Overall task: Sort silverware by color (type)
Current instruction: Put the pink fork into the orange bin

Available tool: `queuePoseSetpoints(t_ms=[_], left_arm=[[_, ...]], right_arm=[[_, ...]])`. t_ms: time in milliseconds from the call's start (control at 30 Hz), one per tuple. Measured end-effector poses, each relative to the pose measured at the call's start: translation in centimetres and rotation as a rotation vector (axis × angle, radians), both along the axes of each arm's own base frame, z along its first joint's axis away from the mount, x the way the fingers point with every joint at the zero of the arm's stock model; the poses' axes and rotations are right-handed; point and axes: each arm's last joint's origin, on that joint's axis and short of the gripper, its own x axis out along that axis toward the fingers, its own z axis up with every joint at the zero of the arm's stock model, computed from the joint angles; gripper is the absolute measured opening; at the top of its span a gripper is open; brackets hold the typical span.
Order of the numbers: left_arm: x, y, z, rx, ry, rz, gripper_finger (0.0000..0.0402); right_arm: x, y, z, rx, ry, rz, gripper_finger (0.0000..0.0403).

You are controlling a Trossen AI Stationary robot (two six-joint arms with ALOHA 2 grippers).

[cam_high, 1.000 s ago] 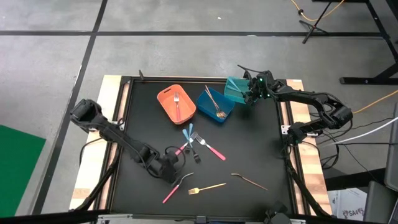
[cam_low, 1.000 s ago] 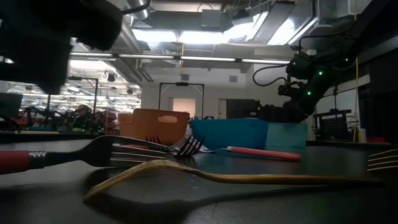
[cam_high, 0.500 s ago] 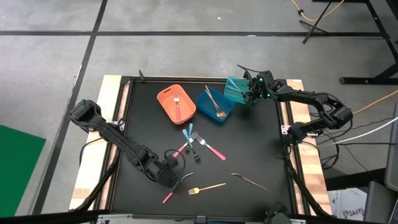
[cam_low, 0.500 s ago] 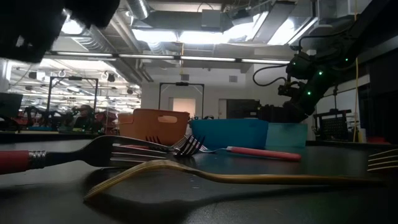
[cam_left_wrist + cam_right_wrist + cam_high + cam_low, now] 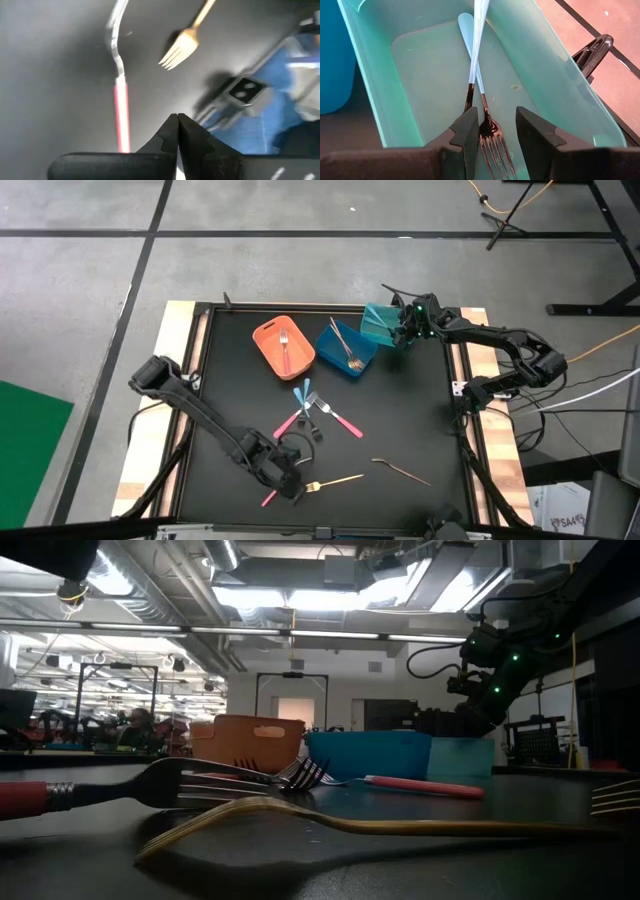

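Surface: black mat (image 5: 400,420) on a wooden-edged surface, grey floor around it; the low view looks into a lit workshop beyond.
Left gripper (image 5: 295,489): raised over the near part of the mat, fingers (image 5: 170,135) pressed together with nothing between them; in the left wrist view they sit just beside the pink-handled fork (image 5: 120,107) without holding it.
Right gripper (image 5: 407,330): at the far right, above the teal bin (image 5: 540,70); fingers (image 5: 467,135) partly spread, and the pictures do not settle whether they grip anything.
Teal bin contents: two light-blue-handled forks (image 5: 481,105), crossed.
Orange bin (image 5: 270,352): holds one fork.
Blue bin (image 5: 335,357): holds gold-toned pieces.
Mid-mat cluster (image 5: 312,408): pink-handled and light-blue-handled pieces lying crossed, touching.
Gold fork (image 5: 335,481): just right of the left gripper.
Copper-toned piece (image 5: 400,470): farther right, apart from the rest.
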Motion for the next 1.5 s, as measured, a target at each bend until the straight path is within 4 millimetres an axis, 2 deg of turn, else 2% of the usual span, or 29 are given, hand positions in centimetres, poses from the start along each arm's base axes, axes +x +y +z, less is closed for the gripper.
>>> queuePoseSetpoints(t_ms=[133, 467, 633, 767, 900, 1133, 1500], left_arm=[[0.0, 0.0, -0.5, 0.04, 0.074, 0.005, 0.0002], [0.1, 0.2, -0.7, 0.101, 0.042, 0.007, 0.0008], [0.2, 0.2, -1.2, 0.14, 0.039, 0.016, 0.0054], [0.5, -0.2, -2.8, 0.167, 0.075, 0.011, 0.0097], [0.8, -0.5, -4.4, 0.161, 0.131, -0.011, 0.012], [1.0, -0.5, -4.9, 0.235, 0.104, -0.066, 0.0122], [1.1, -0.3, -5.7, 0.272, 0.123, -0.059, 0.0122]], right_arm=[[0.0, 0.0, 0.0, 0.0, 0.0, 0.0, 0.0124], [0.0, 0.0, 0.0, 0.0, 0.0, 0.0, 0.0124], [0.0, 0.0, 0.0, -0.001, -0.001, 0.0, 0.0124], [0.0, 0.0, 0.0, 0.0, 0.0, 0.0, 0.0124], [0.0, 0.0, 0.0, -0.001, -0.001, 0.0, 0.0124], [0.0, 0.0, 0.0, 0.0, 0.0, 0.0, 0.0124], [0.0, 0.0, 0.0, 0.0, 0.0, 0.0, 0.0124]])
